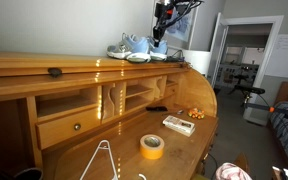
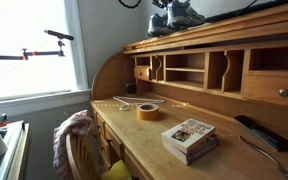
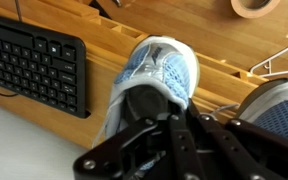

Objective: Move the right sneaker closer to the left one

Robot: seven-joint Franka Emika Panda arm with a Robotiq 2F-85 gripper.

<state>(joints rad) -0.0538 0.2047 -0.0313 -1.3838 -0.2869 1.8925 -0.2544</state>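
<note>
Two blue-grey mesh sneakers stand side by side on top of the wooden roll-top desk (image 1: 44,66). The right sneaker (image 3: 160,72) is the bluer one and fills the middle of the wrist view. It also shows in both exterior views (image 1: 150,52) (image 2: 160,22). The left one (image 3: 280,110) is paler and lies just beside it (image 1: 122,47) (image 2: 188,13). My gripper (image 3: 176,128) reaches down from above (image 1: 160,36). Its dark fingers are closed on the heel collar of the right sneaker. The fingertips are partly hidden by the shoe.
On the desk surface below lie a yellow tape roll (image 1: 152,146) (image 2: 147,111), a stack of two books, a black remote (image 2: 260,131) and a wire hanger (image 1: 104,160). A black keyboard (image 3: 34,60) lies on top of the desk. A chair (image 2: 77,140) stands in front.
</note>
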